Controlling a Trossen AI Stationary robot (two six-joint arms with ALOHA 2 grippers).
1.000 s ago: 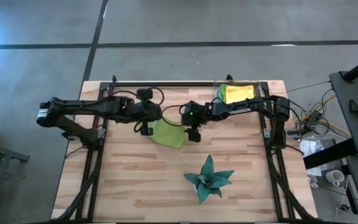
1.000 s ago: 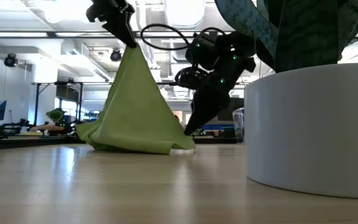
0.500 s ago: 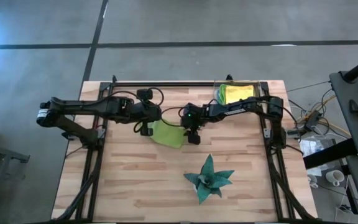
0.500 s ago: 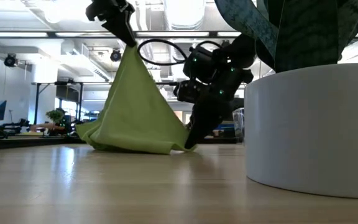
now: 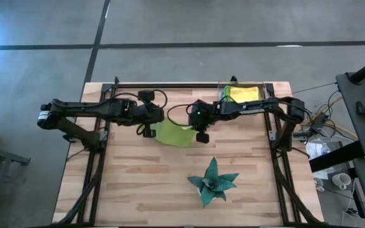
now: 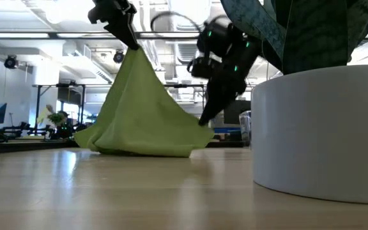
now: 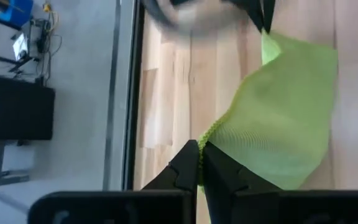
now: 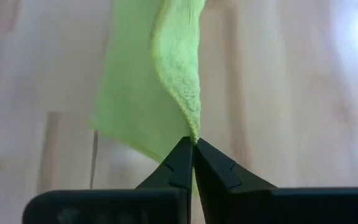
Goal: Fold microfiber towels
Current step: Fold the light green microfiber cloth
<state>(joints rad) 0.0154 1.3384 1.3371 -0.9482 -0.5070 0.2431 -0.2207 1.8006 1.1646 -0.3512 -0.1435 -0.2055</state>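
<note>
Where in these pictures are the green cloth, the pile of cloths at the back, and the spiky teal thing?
lime green towel (image 5: 173, 133), high view, on its middle, between the two arms.
stacked towels (image 5: 242, 94), high view, on the yellow top cloth.
teal star-shaped object (image 5: 213, 183), high view, on its centre.

No readable text, label, brand or number anywhere.

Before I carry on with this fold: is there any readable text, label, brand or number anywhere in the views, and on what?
None can be read in any view.
Lime green towel: plain, no tag or print visible.
White pot: blank wall.
Left pincer and right pincer: no markings visible.
Room behind the table in the low view: any signs there are too small and blurred to read.
</note>
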